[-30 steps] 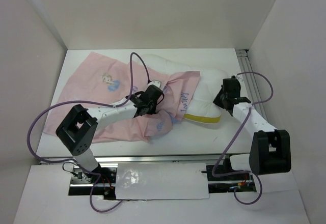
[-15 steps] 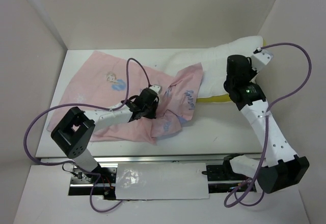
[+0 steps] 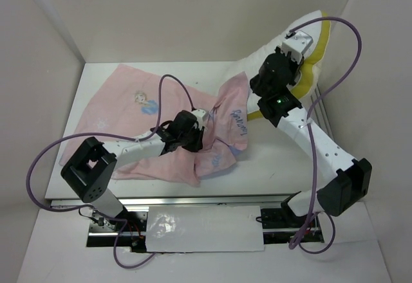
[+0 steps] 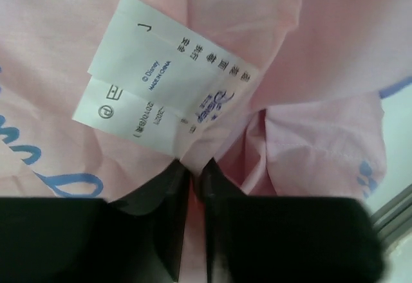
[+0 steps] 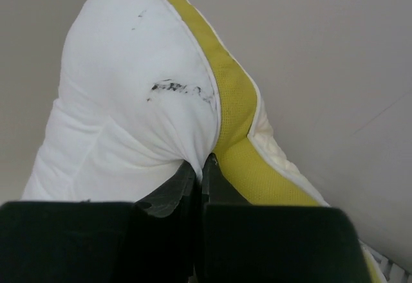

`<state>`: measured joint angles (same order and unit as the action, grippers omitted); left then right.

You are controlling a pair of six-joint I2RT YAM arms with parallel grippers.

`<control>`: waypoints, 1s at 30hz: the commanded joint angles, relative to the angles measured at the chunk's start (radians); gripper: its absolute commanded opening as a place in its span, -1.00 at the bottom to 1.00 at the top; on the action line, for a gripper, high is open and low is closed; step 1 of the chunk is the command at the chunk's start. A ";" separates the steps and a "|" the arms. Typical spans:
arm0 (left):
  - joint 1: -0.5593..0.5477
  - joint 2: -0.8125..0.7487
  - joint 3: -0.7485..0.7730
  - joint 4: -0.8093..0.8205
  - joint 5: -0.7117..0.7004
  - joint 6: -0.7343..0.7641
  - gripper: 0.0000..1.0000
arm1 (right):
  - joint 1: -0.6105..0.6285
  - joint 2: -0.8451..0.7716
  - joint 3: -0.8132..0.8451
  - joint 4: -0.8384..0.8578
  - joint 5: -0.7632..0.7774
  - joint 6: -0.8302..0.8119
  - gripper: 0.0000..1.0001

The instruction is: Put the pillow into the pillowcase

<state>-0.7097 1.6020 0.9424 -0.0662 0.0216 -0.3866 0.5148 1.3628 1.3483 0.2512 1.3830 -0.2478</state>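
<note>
Top view, with both wrist views. We take the pillowcase (image 3: 122,112) as our landmark: it lies spread, pale pink side up, across the left and middle of the surface (image 3: 283,161), with a small printed figure (image 3: 143,101) showing near its centre and its right portion gathered into raised folds.

The left tool (image 4: 193,167) sits on those folds, at the pillowcase's near right part. In its wrist view the two fingers stand a narrow slit apart, directly below a white care label (image 4: 161,83) sewn into the fabric. Pink cloth fills the slit, but we cannot tell whether it is clamped or lying slack.

The pillow (image 5: 129,103) is to the right of the pillowcase and beyond it, raised off the surface and slanting up towards the far right corner of the enclosure. Its lower end comes down just beside the pillowcase's raised right edge; we cannot tell whether any of it lies inside.

The right tool (image 5: 201,164) is clenched on the pillow, pinching white cover fabric immediately beside the yellow band (image 5: 235,116).
</note>
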 commanded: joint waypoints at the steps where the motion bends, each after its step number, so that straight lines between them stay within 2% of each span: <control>1: 0.027 -0.051 0.018 0.023 0.053 0.038 -0.43 | 0.002 0.013 0.120 0.326 0.103 -0.186 -1.00; 4: 0.076 -0.156 -0.033 0.032 0.122 0.029 -0.16 | -0.008 0.013 0.143 0.387 0.080 -0.266 -1.00; 5: 0.123 -0.183 -0.043 0.032 0.144 0.029 0.07 | -0.009 0.013 0.143 0.425 0.064 -0.293 -1.00; 7: 0.171 -0.223 -0.056 0.032 0.169 0.029 0.30 | -0.035 0.013 0.193 0.425 0.031 -0.331 -1.00; 9: 0.229 -0.246 -0.045 0.019 0.179 0.029 0.44 | -0.044 0.022 0.231 0.352 -0.028 -0.331 -1.00; 12: 0.280 -0.229 -0.024 -0.003 0.144 0.018 0.47 | -0.030 0.033 0.304 0.280 -0.082 -0.358 -1.00; 15: 0.337 -0.128 -0.001 -0.027 0.124 -0.003 0.47 | 0.007 0.062 0.359 0.280 -0.177 -0.413 -1.00; 20: 0.415 0.057 0.056 -0.027 0.115 -0.029 0.45 | 0.046 0.143 0.533 0.065 -0.505 -0.332 -1.00; 24: 0.496 0.199 0.127 -0.064 0.085 -0.051 0.39 | 0.134 0.191 0.647 -0.024 -0.599 -0.263 -1.00; 26: 0.522 0.246 0.192 -0.134 0.054 -0.061 0.33 | 0.187 0.219 0.721 -0.078 -0.666 -0.240 -1.00; 30: 0.579 0.315 0.249 -0.219 -0.002 -0.084 0.30 | 0.305 0.314 0.866 -0.104 -0.690 -0.292 -1.00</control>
<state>-0.1654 1.8744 1.1656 -0.1707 0.0830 -0.4530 0.7284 1.6581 2.0621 0.0982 0.8536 -0.5560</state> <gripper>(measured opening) 0.651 0.029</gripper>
